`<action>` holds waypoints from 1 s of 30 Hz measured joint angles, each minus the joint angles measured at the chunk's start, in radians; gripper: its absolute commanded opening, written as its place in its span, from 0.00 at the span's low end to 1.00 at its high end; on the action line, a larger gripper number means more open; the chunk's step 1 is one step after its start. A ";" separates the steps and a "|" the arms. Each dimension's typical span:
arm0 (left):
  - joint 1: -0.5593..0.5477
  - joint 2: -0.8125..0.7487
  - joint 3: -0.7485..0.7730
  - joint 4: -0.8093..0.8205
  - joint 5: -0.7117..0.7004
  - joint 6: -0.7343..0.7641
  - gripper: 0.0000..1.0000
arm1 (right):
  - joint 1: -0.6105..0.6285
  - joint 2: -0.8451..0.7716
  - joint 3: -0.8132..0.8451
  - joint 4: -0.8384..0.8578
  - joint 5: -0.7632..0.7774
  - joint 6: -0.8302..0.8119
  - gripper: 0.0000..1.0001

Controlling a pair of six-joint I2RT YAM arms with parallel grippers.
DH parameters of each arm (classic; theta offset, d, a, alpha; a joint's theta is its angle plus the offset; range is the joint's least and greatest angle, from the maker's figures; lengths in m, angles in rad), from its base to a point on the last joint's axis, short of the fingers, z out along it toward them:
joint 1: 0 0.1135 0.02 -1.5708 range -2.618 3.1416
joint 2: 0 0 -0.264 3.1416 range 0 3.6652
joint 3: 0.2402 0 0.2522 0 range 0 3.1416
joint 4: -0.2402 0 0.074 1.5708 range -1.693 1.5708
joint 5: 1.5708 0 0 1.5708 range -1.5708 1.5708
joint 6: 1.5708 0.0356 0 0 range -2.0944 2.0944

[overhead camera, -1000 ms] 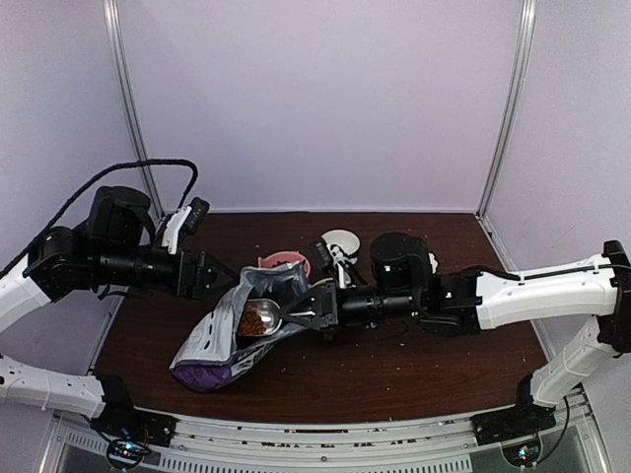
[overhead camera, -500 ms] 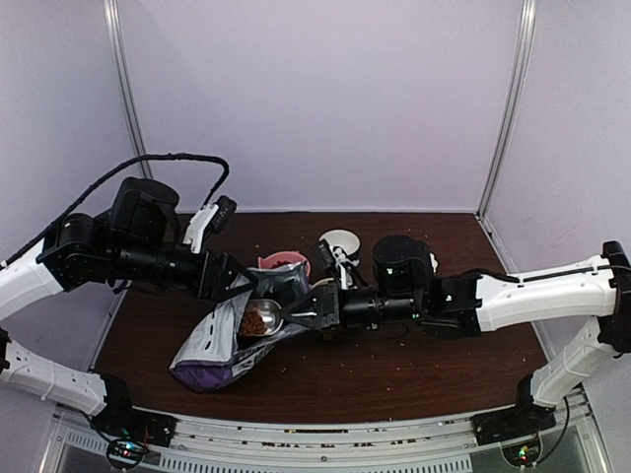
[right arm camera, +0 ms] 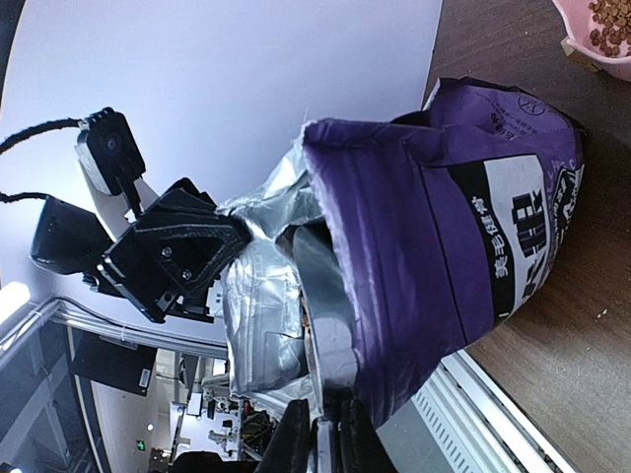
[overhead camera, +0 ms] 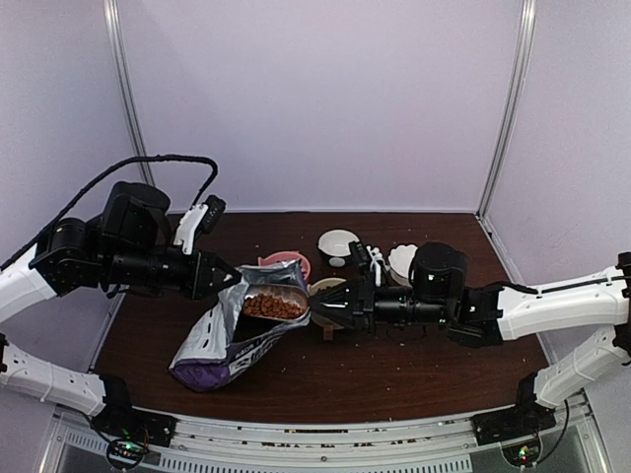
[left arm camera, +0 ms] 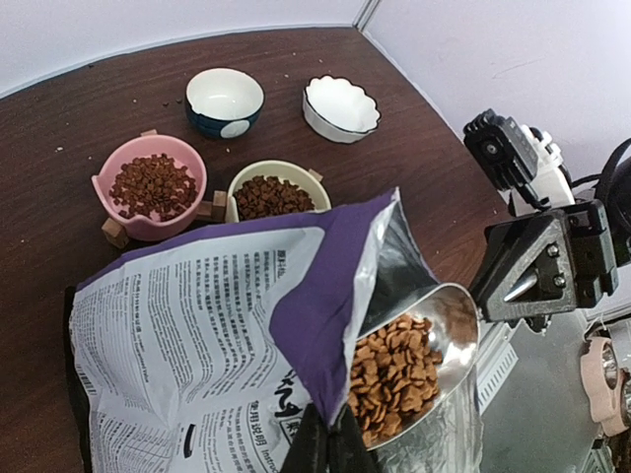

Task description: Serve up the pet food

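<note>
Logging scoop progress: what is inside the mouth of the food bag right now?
A silver scoop heaped with reddish-brown kibble sits in the foil-lined mouth of the bag. Any food lying deeper is hidden by the scoop and the bag's walls.

top: high above near edge, facing far | left wrist: close, facing right | right wrist: close, facing left | shared: purple-and-white foil bag (overhead camera: pixel 232 340)
</note>
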 measured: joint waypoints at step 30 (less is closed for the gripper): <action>0.191 -0.099 -0.048 -0.008 -0.150 -0.006 0.00 | -0.179 -0.246 -0.046 -0.031 -0.004 0.035 0.00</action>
